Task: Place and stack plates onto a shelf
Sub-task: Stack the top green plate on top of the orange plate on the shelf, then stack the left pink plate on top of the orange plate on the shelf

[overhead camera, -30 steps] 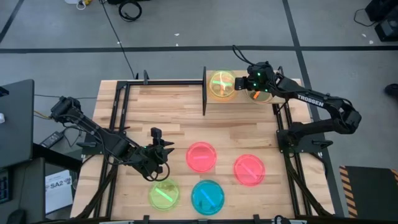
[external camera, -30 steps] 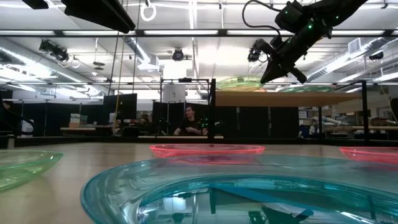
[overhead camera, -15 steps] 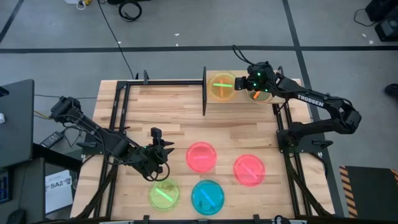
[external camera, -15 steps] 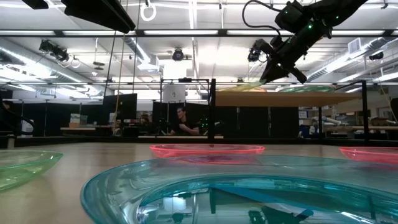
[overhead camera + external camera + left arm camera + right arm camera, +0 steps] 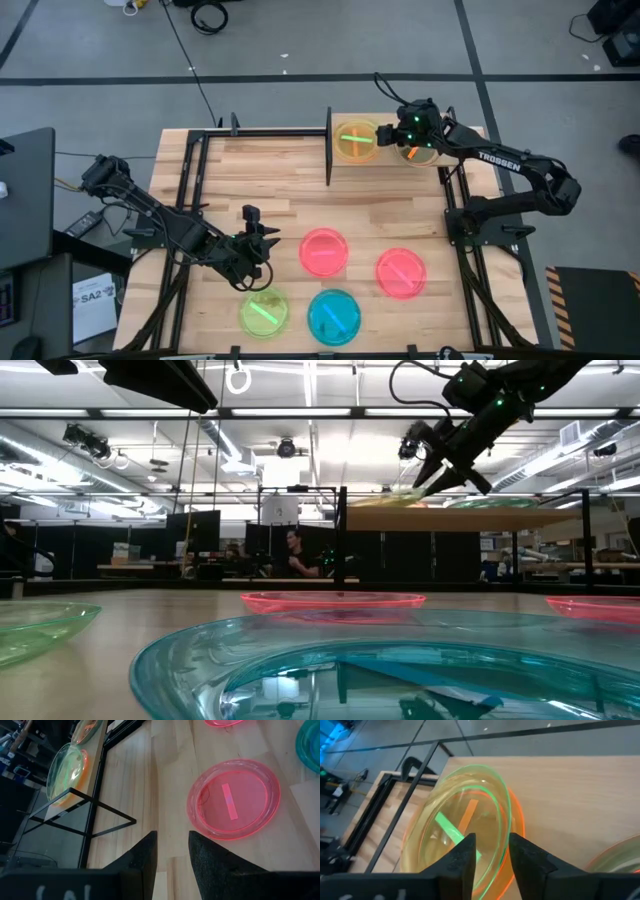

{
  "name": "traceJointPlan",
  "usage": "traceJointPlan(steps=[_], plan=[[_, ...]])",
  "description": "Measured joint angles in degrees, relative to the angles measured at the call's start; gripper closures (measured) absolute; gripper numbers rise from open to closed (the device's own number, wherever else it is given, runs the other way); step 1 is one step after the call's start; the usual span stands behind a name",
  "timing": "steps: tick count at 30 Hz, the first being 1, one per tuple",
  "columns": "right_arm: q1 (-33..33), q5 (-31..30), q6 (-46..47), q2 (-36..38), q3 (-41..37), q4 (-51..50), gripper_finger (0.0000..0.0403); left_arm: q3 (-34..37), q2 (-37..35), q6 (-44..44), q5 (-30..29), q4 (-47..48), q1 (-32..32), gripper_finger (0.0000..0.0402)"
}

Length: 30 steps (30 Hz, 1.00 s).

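1. The shelf (image 5: 385,150) stands at the far edge of the counter (image 5: 280,200), right of centre, raised on thin black posts.
2. The right gripper (image 5: 393,135) hangs over the shelf, letting go of the right rim of a green plate (image 5: 356,140). In the right wrist view its fingers (image 5: 457,857) open around that rim.
3. That green plate sits tilted in an orange plate (image 5: 516,837) on the left half of the shelf; the low view shows its right side lifted.
4. On the right half of the shelf lies another plate stack (image 5: 418,152), mostly hidden under the right arm, just beside the first stack.
5. The first stack comes close to the left end of the shelf, near a black upright post (image 5: 329,146).
6. Four plates lie flat on the near half of the counter: a pink plate (image 5: 324,252) at centre, a second pink plate (image 5: 401,273) to its right, a teal plate (image 5: 334,316) and a second green plate (image 5: 264,312) at the near edge.
7. These four lie apart, with bare wood between them and a wide open strip between them and the shelf.
8. The left gripper (image 5: 258,250) waits high over the counter, just left of the centre pink plate, fingers slightly spread and holding nothing.
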<state>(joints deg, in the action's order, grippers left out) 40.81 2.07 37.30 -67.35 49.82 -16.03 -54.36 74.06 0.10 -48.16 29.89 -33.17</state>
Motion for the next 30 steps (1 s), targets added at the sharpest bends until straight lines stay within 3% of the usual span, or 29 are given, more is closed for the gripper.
traceJointPlan(steps=[10, 21, 30], plan=[[0.1, 0.6, -7.7, 0.0, 0.0, 0.0, 0.0231, 0.0, 0.0, 0.0, 0.0, 0.0, 0.0, 0.0283], [0.9, 1.5, -8.1, 1.5, 0.0, 0.7, 0.0231, 0.0, 0.0, -2.7, 0.0, 0.0, 0.3, 0.0283], [0.9, 7.9, -12.0, 8.5, 0.0, 1.0, 0.0231, 0.0, 0.0, -9.5, 0.0, 0.0, 3.2, 0.0283]])
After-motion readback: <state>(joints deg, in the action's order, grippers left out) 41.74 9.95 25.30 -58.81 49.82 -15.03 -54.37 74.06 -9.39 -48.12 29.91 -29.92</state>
